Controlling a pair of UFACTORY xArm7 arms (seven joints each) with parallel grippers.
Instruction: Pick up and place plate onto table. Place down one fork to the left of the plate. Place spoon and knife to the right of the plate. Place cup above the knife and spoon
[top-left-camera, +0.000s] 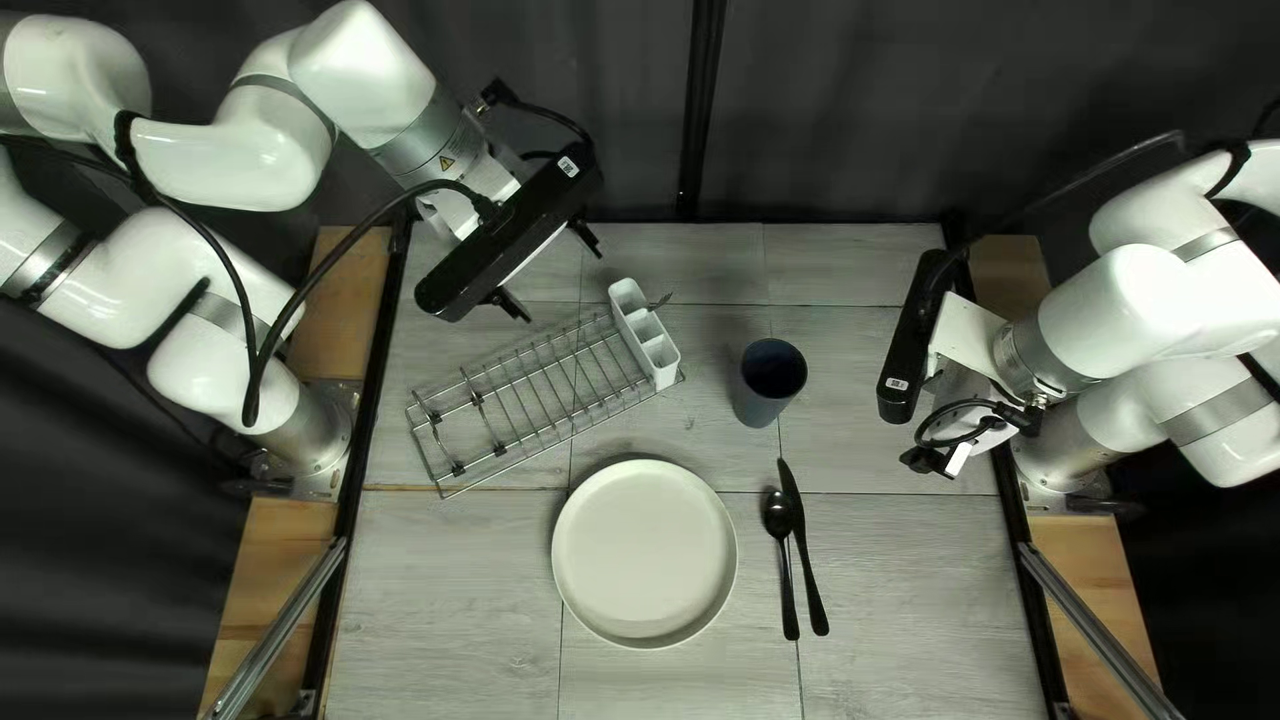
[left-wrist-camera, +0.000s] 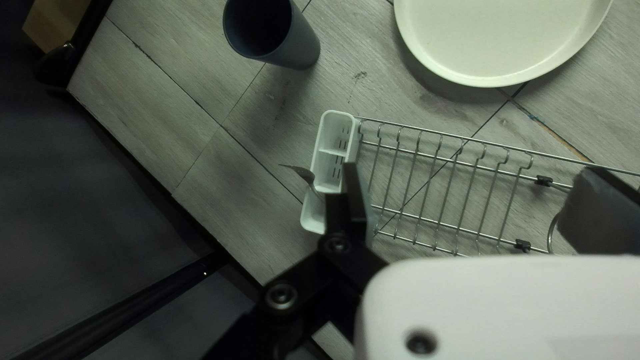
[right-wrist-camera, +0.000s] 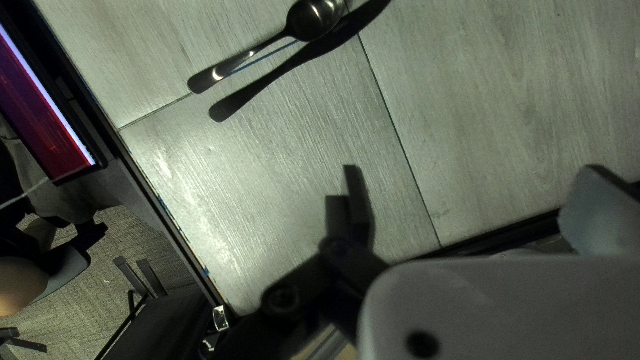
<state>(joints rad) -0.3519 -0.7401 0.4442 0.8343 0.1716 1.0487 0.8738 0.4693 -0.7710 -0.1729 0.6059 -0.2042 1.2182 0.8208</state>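
My left claw (left-wrist-camera: pixel 470 180) hung over the wire rack (left-wrist-camera: pixel 467 139), near the white caddy (left-wrist-camera: pixel 337 152), its fingers spread with nothing between them. The fork (left-wrist-camera: pixel 302 174), as I judged it, leaned out of that caddy, the one piece left to set. My right claw (right-wrist-camera: pixel 472 207) was spread and empty too, near the spoon (top-left-camera: pixel 778 514) and knife (top-left-camera: pixel 811 574). Those two lay just right of the plate (top-left-camera: pixel 644 554) in the top left view, and the cup (top-left-camera: pixel 756 403) stood above them on the bench (top-left-camera: pixel 440 587).

What worried me was the grasp. So little of the fork showed, and at such a slant, that a small aiming error could close me on the caddy's wall, or let the fork swivel and slip. If it snagged on leaving, caddy and rack might drag along, perhaps toward the cup. Carried low to the plate's left, it could catch the rack's wires or knock the plate's rim. My right claw, brought in carelessly, could scatter the cutlery.
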